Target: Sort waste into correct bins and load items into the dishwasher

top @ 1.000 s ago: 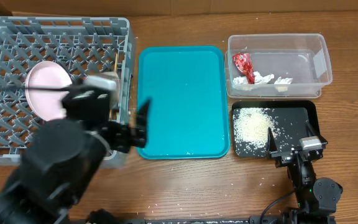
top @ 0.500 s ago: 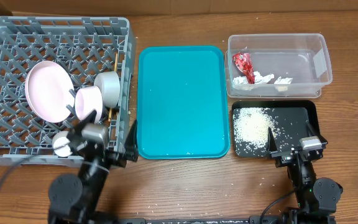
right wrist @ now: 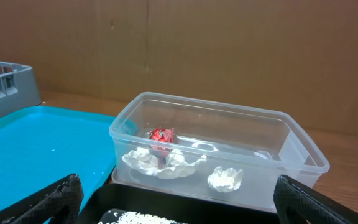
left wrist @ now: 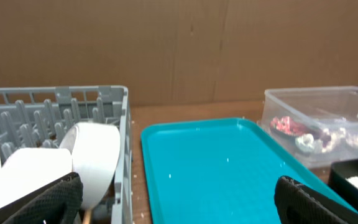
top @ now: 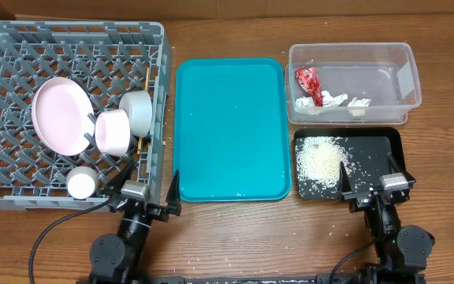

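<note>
The grey dish rack (top: 22,39) at the left holds the pale pink plate (top: 60,117), the pink bowl (top: 113,132), the grey-green bowl (top: 138,113), the white cup (top: 81,183) and a chopstick (top: 146,77). The clear tub (top: 351,55) holds the red wrapper (top: 307,80) and white scraps (top: 333,99). The black tray (top: 369,143) holds the rice (top: 319,158). My left gripper (top: 144,192) is open and empty at the table's front, between rack and teal tray. My right gripper (top: 377,181) is open and empty at the black tray's front edge.
A teal tray (top: 228,126) lies in the middle, bare but for a few specks. Loose rice grains dot the wooden table in front of it. A cardboard wall stands behind the table in both wrist views.
My left arm has drawn back from over the rack to the table's front edge, leaving the rack's dishes in plain view. The right arm has not moved.
</note>
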